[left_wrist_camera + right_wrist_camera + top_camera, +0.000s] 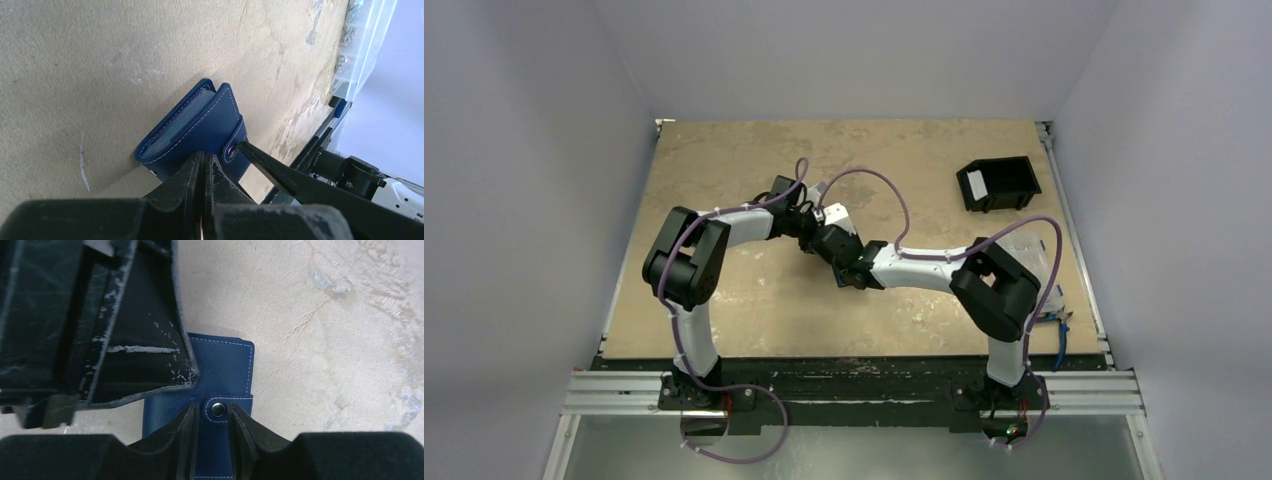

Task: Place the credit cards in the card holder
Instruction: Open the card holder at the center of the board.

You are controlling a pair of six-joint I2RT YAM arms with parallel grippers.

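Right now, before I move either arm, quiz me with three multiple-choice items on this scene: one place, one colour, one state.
1. Where is the black box?
A. near left
B. far right
C. between the arm bases

2. What colour is the holder?
A. navy blue
B. red
C. white

3. How is the left hand?
A. wide open
B. out of view
C. shut on the holder

Answers:
1 B, the top view shows it at the far right.
2 A, both wrist views show a navy cover.
3 C, the left wrist view shows it pinching the holder's edge.
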